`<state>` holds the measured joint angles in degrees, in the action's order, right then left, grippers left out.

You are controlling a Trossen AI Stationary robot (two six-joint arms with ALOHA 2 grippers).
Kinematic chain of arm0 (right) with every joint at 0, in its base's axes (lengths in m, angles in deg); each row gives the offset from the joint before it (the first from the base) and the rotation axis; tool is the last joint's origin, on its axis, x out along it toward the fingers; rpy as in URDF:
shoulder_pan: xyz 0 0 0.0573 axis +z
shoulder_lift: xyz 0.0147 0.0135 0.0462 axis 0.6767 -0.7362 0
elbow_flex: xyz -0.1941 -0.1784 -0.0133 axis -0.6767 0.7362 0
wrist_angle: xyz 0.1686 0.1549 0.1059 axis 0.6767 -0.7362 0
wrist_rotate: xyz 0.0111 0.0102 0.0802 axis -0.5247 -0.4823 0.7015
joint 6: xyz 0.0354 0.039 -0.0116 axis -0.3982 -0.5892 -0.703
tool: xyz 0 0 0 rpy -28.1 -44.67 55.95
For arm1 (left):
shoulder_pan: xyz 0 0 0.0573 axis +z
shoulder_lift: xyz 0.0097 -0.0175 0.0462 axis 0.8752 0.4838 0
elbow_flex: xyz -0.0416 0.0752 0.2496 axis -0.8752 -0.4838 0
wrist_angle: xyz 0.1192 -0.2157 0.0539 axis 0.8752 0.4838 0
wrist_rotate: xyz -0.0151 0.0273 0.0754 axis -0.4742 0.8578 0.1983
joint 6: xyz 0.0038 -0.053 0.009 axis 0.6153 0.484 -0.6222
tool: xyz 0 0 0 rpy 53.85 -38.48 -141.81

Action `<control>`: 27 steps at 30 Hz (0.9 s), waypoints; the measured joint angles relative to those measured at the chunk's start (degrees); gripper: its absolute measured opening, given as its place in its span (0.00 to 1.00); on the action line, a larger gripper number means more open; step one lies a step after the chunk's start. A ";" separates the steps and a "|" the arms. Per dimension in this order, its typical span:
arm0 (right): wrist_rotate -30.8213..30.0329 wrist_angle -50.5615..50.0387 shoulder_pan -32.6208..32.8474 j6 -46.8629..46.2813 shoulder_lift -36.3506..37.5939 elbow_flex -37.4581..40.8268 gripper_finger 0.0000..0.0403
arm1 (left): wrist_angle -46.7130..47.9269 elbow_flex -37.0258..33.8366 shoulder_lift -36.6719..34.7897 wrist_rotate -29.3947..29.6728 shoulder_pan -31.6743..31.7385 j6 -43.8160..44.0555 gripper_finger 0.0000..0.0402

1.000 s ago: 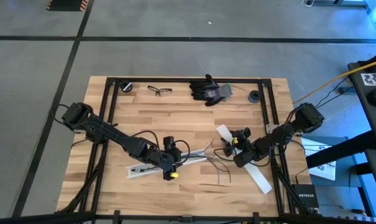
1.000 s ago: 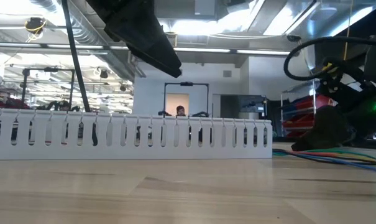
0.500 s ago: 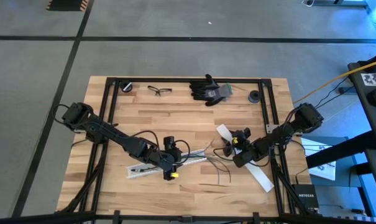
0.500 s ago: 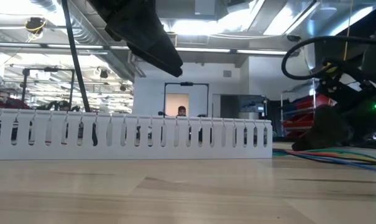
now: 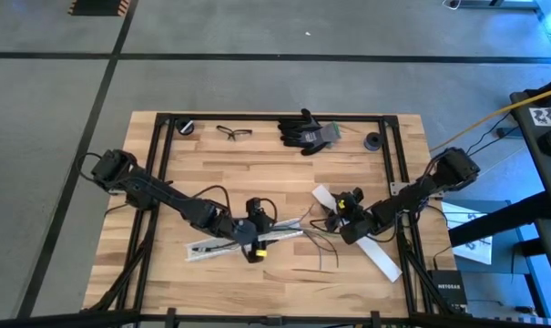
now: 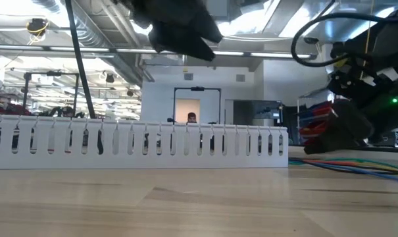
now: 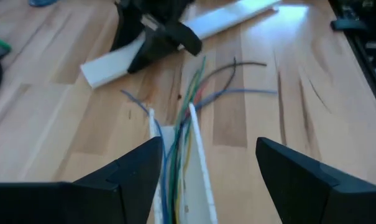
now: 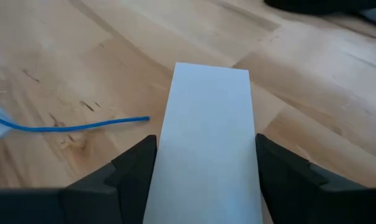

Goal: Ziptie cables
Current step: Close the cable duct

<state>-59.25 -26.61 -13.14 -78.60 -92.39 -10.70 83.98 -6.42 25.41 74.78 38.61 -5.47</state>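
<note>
1. Still loose: cables [image 7: 189, 118] lay in the slotted white channel [image 7: 175, 168] at mid-desk [image 5: 257, 173], free ends splayed past its end toward the flat white strip [image 5: 371, 241]. No ziptie seen anywhere; bundling judged not begun.
2. Left gripper [image 7: 206, 180]: hovered over the channel's near end, fingers wide apart, holding nothing, cables between them.
3. Right gripper [image 8: 203, 186]: closed on the flat white strip, gripping it between its fingers.
4. Against one second earlier: left gripper shifted slightly toward the cables' splayed ends; right gripper nudged along the strip; cables unmoved.
</note>
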 joint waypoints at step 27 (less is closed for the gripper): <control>-2.13 -0.48 0.03 1.96 0.14 -0.02 0.56 | -13.76 -0.02 17.51 -18.01 9.15 -4.71 0.72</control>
<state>-61.38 -27.09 -13.12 -76.64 -92.25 -10.72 70.22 -6.44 42.92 56.77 47.75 -10.17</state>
